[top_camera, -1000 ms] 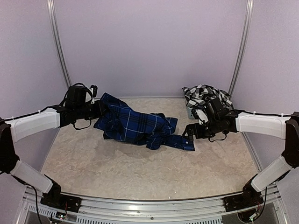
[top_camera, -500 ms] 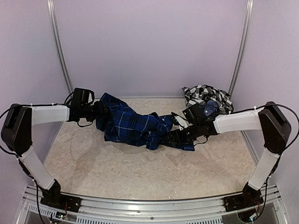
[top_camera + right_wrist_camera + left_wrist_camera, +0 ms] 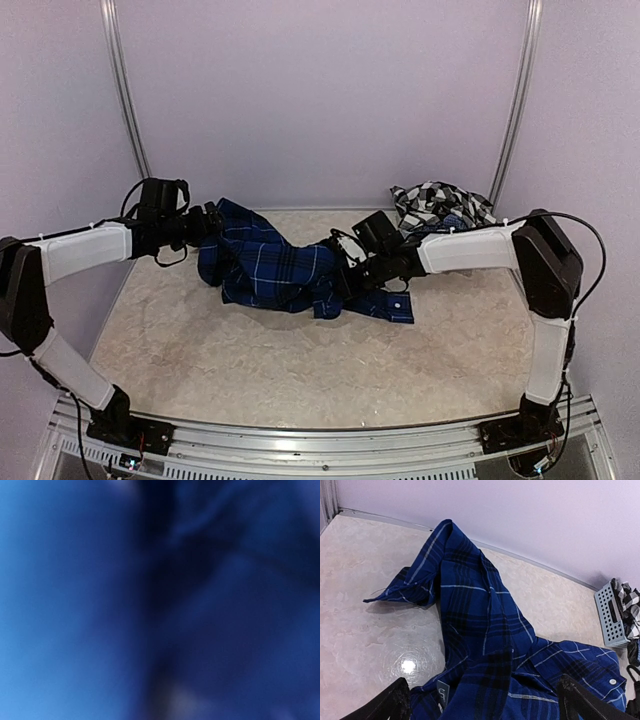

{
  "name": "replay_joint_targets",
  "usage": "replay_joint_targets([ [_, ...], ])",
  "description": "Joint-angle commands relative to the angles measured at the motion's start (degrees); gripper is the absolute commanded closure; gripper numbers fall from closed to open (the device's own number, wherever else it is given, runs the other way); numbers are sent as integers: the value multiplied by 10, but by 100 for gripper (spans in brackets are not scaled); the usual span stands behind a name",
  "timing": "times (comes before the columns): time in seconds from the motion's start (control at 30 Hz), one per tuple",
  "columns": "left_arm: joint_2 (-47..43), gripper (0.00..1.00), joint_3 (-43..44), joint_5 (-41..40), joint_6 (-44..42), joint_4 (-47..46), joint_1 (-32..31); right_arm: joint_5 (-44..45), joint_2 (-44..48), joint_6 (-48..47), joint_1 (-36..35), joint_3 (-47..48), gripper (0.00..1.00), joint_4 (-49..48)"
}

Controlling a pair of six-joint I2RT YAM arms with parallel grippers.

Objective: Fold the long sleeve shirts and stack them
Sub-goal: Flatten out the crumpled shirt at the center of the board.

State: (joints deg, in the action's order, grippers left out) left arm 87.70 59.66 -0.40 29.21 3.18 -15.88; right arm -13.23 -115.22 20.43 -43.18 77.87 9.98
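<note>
Top external: the navy blue plaid button-up shirt (image 3: 275, 268) lies crumpled on the far half of the marbled beige tabletop (image 3: 300, 370), running from 10 o'clock toward centre. The black-and-white checked shirt (image 3: 440, 203) is heaped at 2 o'clock over a small grey-blue mesh basket (image 3: 609, 614).

The left gripper (image 3: 490, 705) sits at the navy shirt's 9 o'clock end. On the wrist view its fingers (image 3: 395, 702) stand spread wide, cloth between them, nothing pinched. The right gripper (image 3: 345, 278) is buried in the folds at the 3 o'clock side. Its camera shows only blue blur, so I cannot tell its jaw state.

Judgement: the cloth is thin, light and limp, and it will sag and bunch. I would take it at collar, shoulder seam or hem corners, not mid-panel.

Versus half a second ago, the right gripper has pushed from the near hem toward 9 o'clock, deeper into the shirt. The left gripper is at much the same end.
</note>
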Motion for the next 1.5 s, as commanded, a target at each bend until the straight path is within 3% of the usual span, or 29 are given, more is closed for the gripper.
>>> replay_joint_targets([
  [0.0,-50,1,-10,-52,-45,24,1,57,140,-34,27,-10,100,99],
  [0.1,-83,1,-17,-31,-60,29,-19,26,222,-38,68,-15,100,155],
  [0.23,-139,1,-58,-7,-112,17,-117,10,295,-50,100,3,100,226],
  [0.37,-189,6,-116,39,-145,-5,-232,-30,328,-54,121,17,100,243],
  [0.5,-198,8,-157,-1,-176,-8,-311,-42,322,-53,143,30,100,240],
  [0.7,-133,11,-157,-81,-177,14,-332,21,303,-65,205,41,100,261],
  [0.97,-31,14,-151,-146,-206,6,-337,12,297,-88,266,15,100,261],
  [1.2,18,14,-159,-133,-236,-71,-362,-5,287,-100,290,5,100,252],
  [1.33,60,14,-137,-168,-256,-84,-379,-16,283,-104,293,4,100,249],
  [1.47,108,21,-115,-216,-267,-80,-380,-22,285,-106,294,1,100,247],
])
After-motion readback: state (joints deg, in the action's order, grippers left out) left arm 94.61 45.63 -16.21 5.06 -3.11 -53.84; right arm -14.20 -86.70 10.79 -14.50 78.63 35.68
